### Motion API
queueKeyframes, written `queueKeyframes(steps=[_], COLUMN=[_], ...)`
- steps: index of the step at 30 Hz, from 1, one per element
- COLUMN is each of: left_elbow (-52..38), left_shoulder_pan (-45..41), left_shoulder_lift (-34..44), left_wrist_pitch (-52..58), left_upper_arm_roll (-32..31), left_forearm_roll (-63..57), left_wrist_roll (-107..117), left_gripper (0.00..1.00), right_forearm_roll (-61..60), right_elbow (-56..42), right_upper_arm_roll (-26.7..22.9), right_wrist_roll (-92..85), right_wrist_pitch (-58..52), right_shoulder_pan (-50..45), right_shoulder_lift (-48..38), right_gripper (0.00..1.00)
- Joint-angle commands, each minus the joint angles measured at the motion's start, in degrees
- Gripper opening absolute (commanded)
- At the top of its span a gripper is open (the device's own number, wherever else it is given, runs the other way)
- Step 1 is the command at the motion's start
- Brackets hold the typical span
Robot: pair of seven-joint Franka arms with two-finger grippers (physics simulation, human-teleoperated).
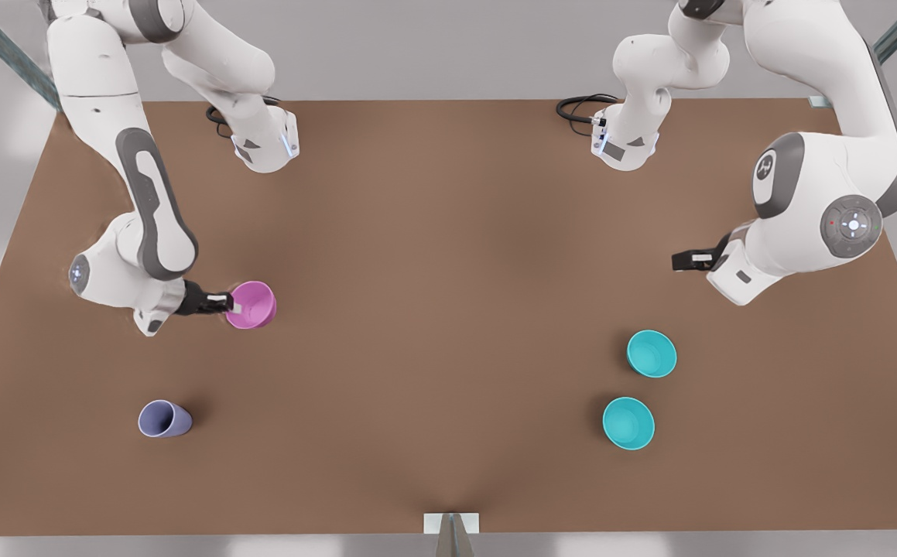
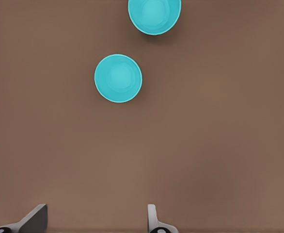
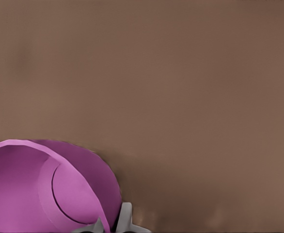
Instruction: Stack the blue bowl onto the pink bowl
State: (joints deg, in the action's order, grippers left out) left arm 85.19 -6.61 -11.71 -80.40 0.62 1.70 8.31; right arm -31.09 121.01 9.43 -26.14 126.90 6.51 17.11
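**Gripping the pink bowl by its rim while the other arm waits above bare table**

Nearest the front camera, a lavender-blue cup (image 1: pixel 164 419) is seen on the brown table (image 1: pixel 448 309) at the front view's left, and one teal-cyan bowl (image 1: pixel 628 423) at the front view's right. A second teal-cyan bowl (image 1: pixel 651 353), identical in look, stands just behind the first; the two are near each other but not touching, and both sit upright with their open mouths up. Which of them is the task's blue bowl cannot be told from the pictures.

Farther back on the front view's left, the pink bowl (image 1: pixel 251 305) is clamped at its rim by the right gripper (image 1: pixel 225 303). In the right wrist view the pink bowl (image 3: pixel 50 189) is shown tipped, its inside facing the camera, and one finger (image 3: pixel 124 217) is pressed against its outer wall while the other lies inside the rim. Whether the bowl is lifted clear of the table or still resting on it cannot be settled with confidence.

On the front view's right, the left gripper (image 1: pixel 688 260) is held above bare table, well apart from both teal-cyan bowls; this arm waits. In the left wrist view its fingers (image 2: pixel 151 217) are spread wide with nothing between them, and the two teal-cyan bowls (image 2: pixel 118 78) (image 2: pixel 154 14) are seen beyond.
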Motion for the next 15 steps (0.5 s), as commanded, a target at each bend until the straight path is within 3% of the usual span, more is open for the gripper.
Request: queueKeyframes(steps=[1,4,7,10,15], left_elbow=[0.0,0.0,-0.3,-8.4,-4.8], left_shoulder_pan=[0.0,0.0,0.6,0.9,4.3], left_shoulder_lift=[-0.6,-4.1,-10.7,-20.3,-23.6], left_wrist_pitch=[-0.2,-6.0,-15.0,-18.0,-27.6], left_upper_arm_roll=[0.0,0.0,0.1,0.1,1.4], left_forearm_roll=[0.0,0.1,0.5,1.8,9.1], left_wrist_roll=[0.0,0.1,0.0,-2.5,-13.7], left_gripper=[1.00,1.00,1.00,1.00,1.00], right_forearm_roll=[-9.1,-8.2,9.5,16.1,17.0], right_elbow=[-4.5,-22.9,-44.9,-51.3,-53.1], right_upper_arm_roll=[0.1,-0.3,-0.2,-0.8,-0.9], right_wrist_roll=[31.3,58.3,87.3,92.7,92.9], right_wrist_pitch=[3.9,4.8,7.8,8.0,9.8], right_shoulder_pan=[-11.9,-24.8,-34.1,-37.5,-38.1], right_shoulder_lift=[2.6,14.1,30.8,36.9,40.5], right_gripper=[0.21,0.21,0.21,0.21,0.21])
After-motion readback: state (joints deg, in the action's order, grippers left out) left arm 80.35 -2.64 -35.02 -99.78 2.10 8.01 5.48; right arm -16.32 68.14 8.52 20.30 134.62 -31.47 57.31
